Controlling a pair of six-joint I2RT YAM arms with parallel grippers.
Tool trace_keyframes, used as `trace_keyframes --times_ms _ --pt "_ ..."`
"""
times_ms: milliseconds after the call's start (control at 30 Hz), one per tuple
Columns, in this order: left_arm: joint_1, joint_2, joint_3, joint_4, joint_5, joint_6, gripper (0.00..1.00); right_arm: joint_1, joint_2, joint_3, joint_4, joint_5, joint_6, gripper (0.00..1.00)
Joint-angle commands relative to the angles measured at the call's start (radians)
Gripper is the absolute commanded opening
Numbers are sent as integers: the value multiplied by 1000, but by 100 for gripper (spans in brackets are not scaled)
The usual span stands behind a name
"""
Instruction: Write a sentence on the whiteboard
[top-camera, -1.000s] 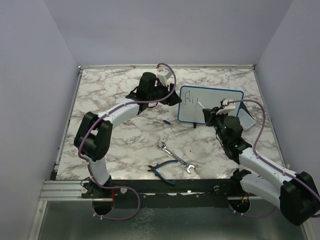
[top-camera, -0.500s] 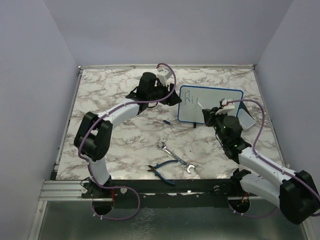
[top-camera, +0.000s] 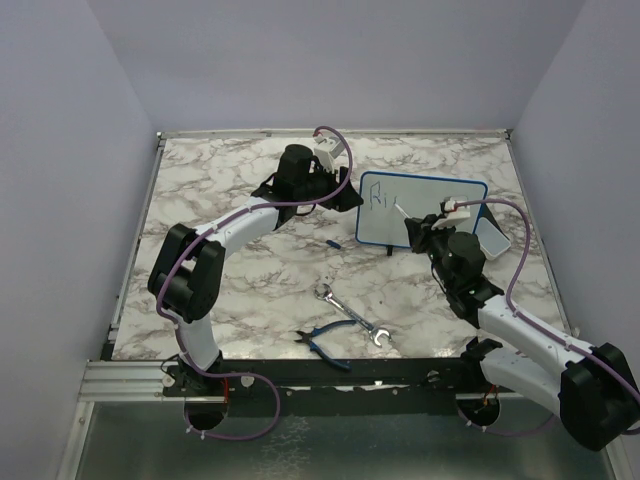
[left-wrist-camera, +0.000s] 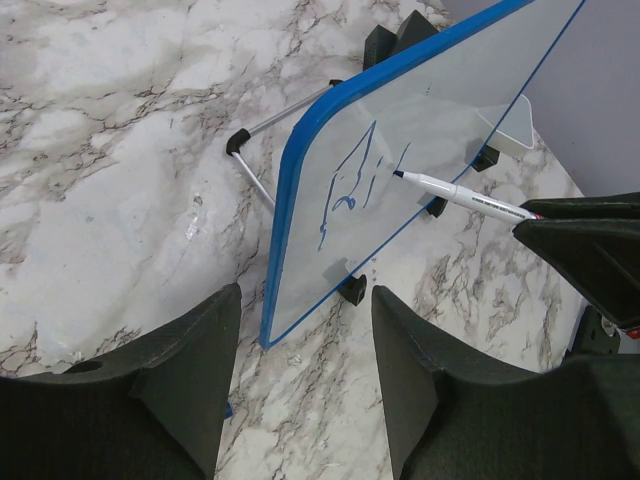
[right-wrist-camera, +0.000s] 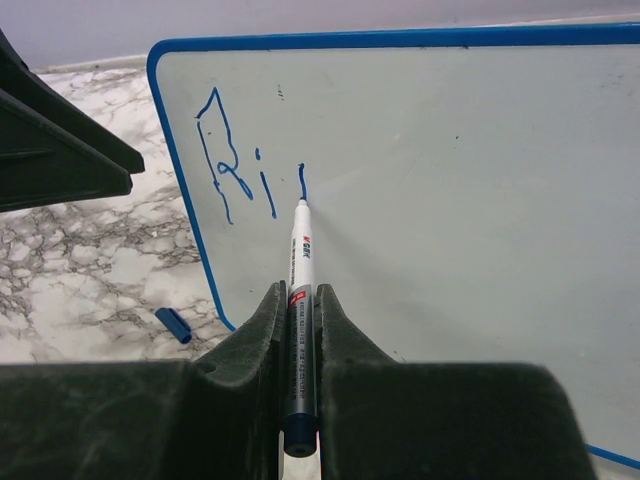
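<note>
The light in here is soft and even. From above, the marble surface (top-camera: 250, 280) left of the whiteboard (top-camera: 430, 205) is bright, with only a faint, fuzzy shadow lying close under the left arm (top-camera: 240, 222). Past the surface's near edge, well below the whiteboard, the view drops to dull grey. Detail is small from up there, and the blue writing (top-camera: 378, 198) on the whiteboard is barely legible.

From the left wrist, the whiteboard's face looks a flat, pale grey-blue. The left claw (left-wrist-camera: 305, 300) in front of it is a near-black mass with little detail.

From the right wrist, the pen (right-wrist-camera: 300, 250) against the whiteboard is crisp, while the right claw (right-wrist-camera: 298, 295) below it is dark and soft-edged.
</note>
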Motion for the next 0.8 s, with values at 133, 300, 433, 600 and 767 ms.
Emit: trace_keyframes --times_ms 133,300,433,600,767 --pt "0 -7 17 3 23 10 56 -5 -16 -26 -32 40 4 1" --pt "0 -7 17 2 23 9 56 -5 -31 -38 -49 49 12 1" --pt "0 -6 18 2 23 9 56 -5 -38 -43 -57 51 15 1" --pt "0 -4 20 2 24 8 56 -5 -19 -38 -44 14 6 1" --pt "0 -6 19 3 24 8 56 -5 16 -28 -20 -21 3 1"
